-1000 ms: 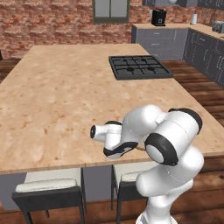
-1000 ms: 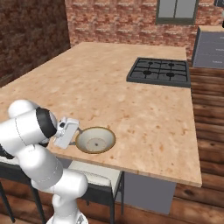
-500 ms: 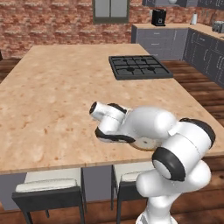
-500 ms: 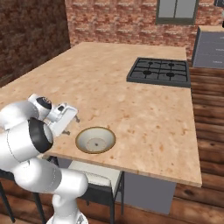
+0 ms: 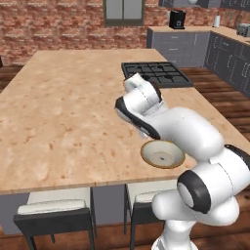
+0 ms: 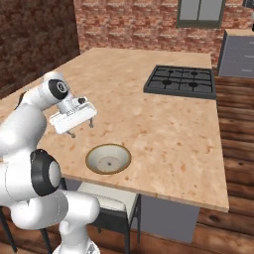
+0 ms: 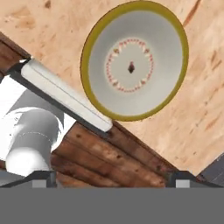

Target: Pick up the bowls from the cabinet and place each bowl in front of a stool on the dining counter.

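A wide shallow cream bowl (image 5: 162,154) with a tan rim sits upright on the dining counter (image 5: 63,122) close to its front edge. It stands in front of a stool (image 5: 146,197). In the right base view my gripper (image 6: 82,128) hangs open and empty above the stone top. It is up and to the left of the bowl (image 6: 108,158), apart from it. The hand view looks down on the bowl (image 7: 133,59), the counter edge and the stool cushion (image 7: 65,94), with my fingertips (image 7: 41,177) wide apart. The cabinet is out of view.
A black gas cooktop (image 5: 156,74) is set into the counter's far right part. A second stool (image 5: 53,207) stands to the left under the front edge. A narrower back counter carries a black coffee machine (image 5: 177,18). Wooden floor surrounds the island.
My arm has lifted up and swung away from the bowl, out over the counter. The bowl has stayed where it was near the front edge. The jaws have stayed open.
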Tool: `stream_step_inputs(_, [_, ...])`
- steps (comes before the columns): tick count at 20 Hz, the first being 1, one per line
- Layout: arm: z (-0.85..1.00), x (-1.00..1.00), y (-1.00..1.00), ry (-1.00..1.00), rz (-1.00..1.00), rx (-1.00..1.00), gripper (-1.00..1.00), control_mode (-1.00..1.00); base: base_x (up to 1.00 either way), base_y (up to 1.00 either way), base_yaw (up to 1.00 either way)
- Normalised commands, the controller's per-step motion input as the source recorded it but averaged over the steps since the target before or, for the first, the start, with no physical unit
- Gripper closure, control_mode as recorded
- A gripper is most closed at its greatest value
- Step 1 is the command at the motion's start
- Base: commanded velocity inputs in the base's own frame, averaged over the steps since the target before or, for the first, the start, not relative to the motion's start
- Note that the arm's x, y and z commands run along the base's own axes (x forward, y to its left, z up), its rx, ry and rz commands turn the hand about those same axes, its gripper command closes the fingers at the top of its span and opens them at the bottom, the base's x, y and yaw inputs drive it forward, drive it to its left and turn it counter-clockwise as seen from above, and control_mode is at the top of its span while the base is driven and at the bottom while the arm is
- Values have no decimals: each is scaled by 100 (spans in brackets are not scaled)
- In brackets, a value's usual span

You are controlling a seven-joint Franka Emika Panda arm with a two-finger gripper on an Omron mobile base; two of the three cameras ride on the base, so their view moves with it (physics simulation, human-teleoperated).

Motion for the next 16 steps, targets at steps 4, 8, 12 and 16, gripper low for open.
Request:
stream_step_inputs(4, [87, -38, -55, 30, -6, 61, -100, -100, 0, 0, 0])
stream_step_inputs(8, [77, -52, -43, 22, -10, 61, -100, -100, 0, 0, 0])
stream_step_inputs(12, [61, -50, -23, 9, -34, 57, -100, -100, 0, 0, 0])
stream_step_inputs(16, [21, -61, 2, -1, -39, 16, -100, -100, 0, 0, 0])
